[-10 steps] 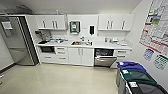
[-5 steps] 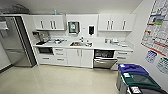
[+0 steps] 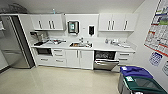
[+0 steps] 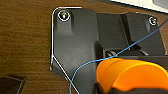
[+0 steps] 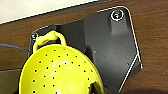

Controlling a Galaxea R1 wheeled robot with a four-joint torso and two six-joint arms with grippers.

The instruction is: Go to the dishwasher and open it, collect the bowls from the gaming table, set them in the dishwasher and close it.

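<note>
Pale kitchenette floor (image 3: 57,81) lies open up to the dishwasher (image 3: 105,60), door hanging ajar under the bench (image 3: 100,47), bins (image 3: 136,80) crowding right; my right gripper holds a yellow colander.

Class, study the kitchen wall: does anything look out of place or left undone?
The dishwasher, right of the sink, stands with its steel door hanging part-way open, dark inside showing, while the white cabinet doors along the counter look shut.

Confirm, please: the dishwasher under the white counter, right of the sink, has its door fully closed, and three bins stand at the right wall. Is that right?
One detail is wrong: the dishwasher is not closed. In the head view its steel-grey door hangs partly open, with the dark inside showing above it. The rest holds: it sits under the white counter, right of the sink, and three bins stand at the right wall.
</note>
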